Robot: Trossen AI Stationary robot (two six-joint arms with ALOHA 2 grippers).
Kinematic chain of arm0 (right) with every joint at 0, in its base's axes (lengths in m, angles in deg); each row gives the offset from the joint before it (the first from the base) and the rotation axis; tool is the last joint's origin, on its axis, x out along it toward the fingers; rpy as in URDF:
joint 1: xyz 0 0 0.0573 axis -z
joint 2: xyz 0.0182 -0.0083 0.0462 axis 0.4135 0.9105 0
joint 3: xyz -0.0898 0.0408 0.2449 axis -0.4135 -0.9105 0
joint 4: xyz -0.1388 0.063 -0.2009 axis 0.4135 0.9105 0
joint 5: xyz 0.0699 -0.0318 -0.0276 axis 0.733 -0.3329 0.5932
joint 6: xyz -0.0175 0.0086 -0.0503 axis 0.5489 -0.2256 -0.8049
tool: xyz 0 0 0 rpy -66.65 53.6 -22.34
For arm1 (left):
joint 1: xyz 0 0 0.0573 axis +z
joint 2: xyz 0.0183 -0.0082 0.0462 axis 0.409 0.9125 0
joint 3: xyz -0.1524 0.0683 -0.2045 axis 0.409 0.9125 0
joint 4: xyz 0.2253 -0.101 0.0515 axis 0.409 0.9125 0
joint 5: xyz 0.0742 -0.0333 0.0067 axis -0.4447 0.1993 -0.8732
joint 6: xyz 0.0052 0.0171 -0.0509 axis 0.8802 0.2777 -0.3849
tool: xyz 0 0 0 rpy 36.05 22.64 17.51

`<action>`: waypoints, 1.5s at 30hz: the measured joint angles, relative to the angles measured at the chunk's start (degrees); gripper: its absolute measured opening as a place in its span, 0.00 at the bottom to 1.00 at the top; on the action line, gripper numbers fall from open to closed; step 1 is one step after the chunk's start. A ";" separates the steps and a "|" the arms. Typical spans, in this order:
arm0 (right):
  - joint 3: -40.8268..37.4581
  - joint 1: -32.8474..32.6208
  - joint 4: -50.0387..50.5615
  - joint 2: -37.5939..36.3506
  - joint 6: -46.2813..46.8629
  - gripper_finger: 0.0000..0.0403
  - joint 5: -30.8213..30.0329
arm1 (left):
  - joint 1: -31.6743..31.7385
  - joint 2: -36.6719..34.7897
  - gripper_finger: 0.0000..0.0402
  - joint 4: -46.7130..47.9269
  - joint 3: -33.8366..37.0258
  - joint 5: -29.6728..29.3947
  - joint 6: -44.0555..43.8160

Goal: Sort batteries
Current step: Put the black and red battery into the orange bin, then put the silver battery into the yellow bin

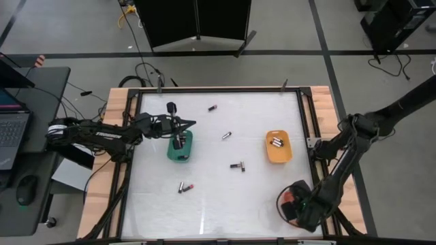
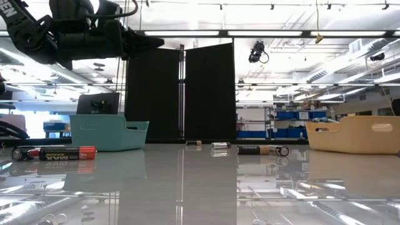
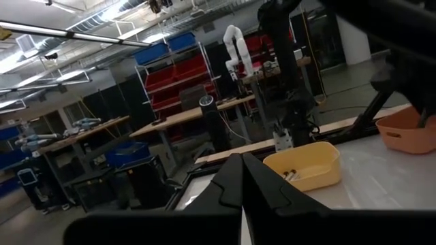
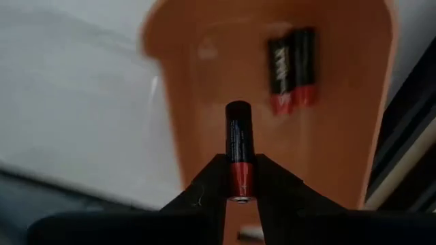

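While right tool (image 4: pixel 237 194) grips, battery (image 4: pixel 238 146) points forward

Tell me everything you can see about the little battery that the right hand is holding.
The battery is a slim cylinder with a black body, faint lettering and a red band at one end. The right hand pinches it by that red end between its two dark fingers, so the black end points forward. It is held over the orange tray and seems to touch only the fingers. Two similar black-and-red batteries lie side by side in the tray beyond it.
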 joint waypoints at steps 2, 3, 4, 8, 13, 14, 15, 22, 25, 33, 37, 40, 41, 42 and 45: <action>0.00 0.06 -0.08 2.01 -0.02 0.17 0.00 | 0.00 0.00 0.02 -0.04 0.00 0.02 0.05; 0.00 0.06 -0.07 2.93 0.03 0.17 0.00 | 0.00 0.00 0.02 -0.20 0.00 0.02 0.05; 0.00 0.06 -0.04 3.73 0.09 0.17 0.00 | 0.00 0.00 0.02 -0.61 0.00 0.02 0.08; 0.00 0.49 -0.04 6.63 0.46 0.17 0.35 | 0.00 0.00 0.02 -0.33 -0.59 0.02 0.46; 0.00 1.19 0.18 8.33 0.49 0.17 0.51 | 0.00 0.00 0.02 -0.17 -0.66 0.04 0.54; 0.02 1.17 0.10 8.49 0.49 0.18 0.63 | 0.00 0.00 0.02 -0.18 -0.66 0.04 0.55; 0.02 1.19 -0.01 8.56 0.49 0.18 0.70 | 0.00 0.00 0.02 -0.18 -0.66 0.04 0.56; 0.02 1.82 -0.25 8.58 0.47 0.21 1.96 | 0.00 0.00 0.02 0.39 -0.66 0.04 0.41; -0.02 2.54 -0.23 8.58 -0.30 0.24 4.05 | 0.00 0.00 0.02 0.75 -0.66 0.04 0.10; -0.02 6.20 1.49 7.65 -10.34 0.38 11.88 | 0.00 0.00 0.02 4.48 -0.66 0.02 -1.52; -0.04 8.99 0.56 4.55 -17.88 0.43 13.49 | 0.00 0.00 0.02 6.41 -0.66 0.02 -3.02; -0.04 10.98 0.39 1.47 -23.55 0.41 12.48 | 0.00 0.00 0.02 8.63 -0.66 0.02 -4.25; -0.04 11.65 1.00 0.29 -25.28 0.39 11.63 | 0.00 0.00 0.02 9.68 -0.66 0.00 -4.63; -0.04 12.39 1.88 -0.86 -27.13 0.37 10.60 | 0.00 0.00 0.02 10.69 -0.66 0.01 -4.95; -0.04 15.35 4.83 -4.47 -33.27 0.27 5.87 | 0.00 0.00 0.02 12.89 -0.66 0.00 -6.29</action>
